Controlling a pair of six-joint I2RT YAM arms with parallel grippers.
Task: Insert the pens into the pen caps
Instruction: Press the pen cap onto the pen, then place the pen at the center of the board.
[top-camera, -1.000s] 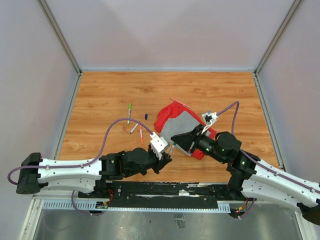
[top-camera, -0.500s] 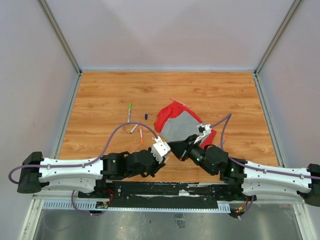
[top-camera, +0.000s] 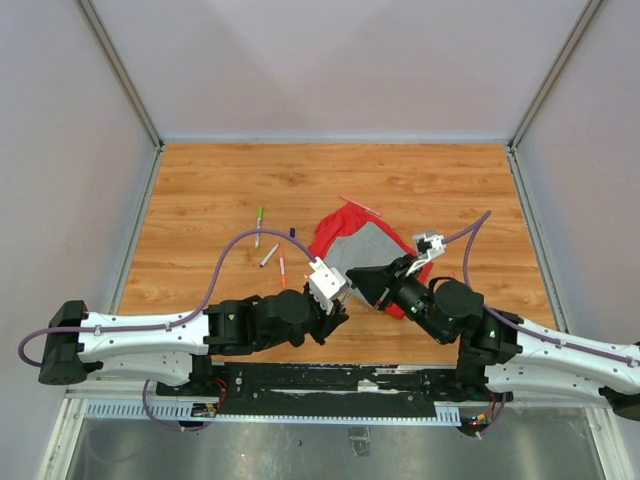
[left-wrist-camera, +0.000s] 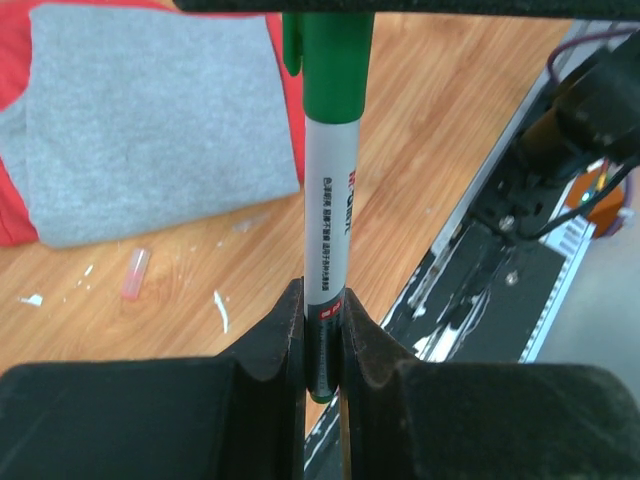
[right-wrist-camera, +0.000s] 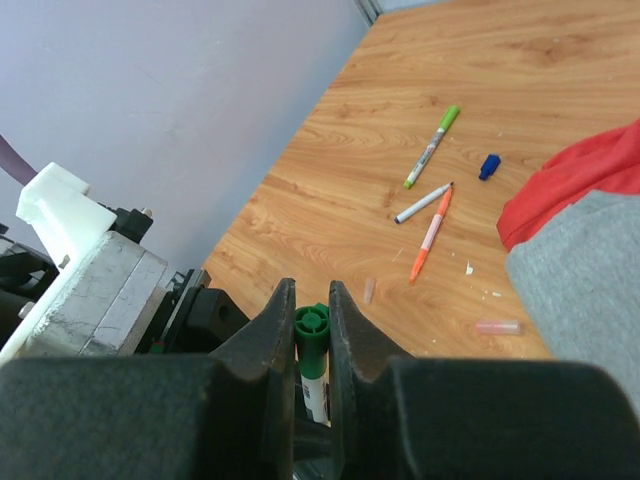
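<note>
Wooden table (top-camera: 420, 180), scattered pens (top-camera: 259, 224), grey walls (top-camera: 330, 70)

Wooden table (top-camera: 200, 190): red-grey cloth (top-camera: 355, 245), loose pens (top-camera: 269, 257), blue cap (top-camera: 292, 232) nearby.

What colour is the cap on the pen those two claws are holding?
The cap is green; the left wrist view shows it best.

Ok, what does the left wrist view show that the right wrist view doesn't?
Only left wrist: the printed white barrel of the green pen side-on, clamped near its tail by the left hand, and the base rail. Only right wrist: the green cap end-on in the right hand, three loose pens and a blue cap on the table. Both: that pen, the red-and-grey cloth, the wood table.
</note>
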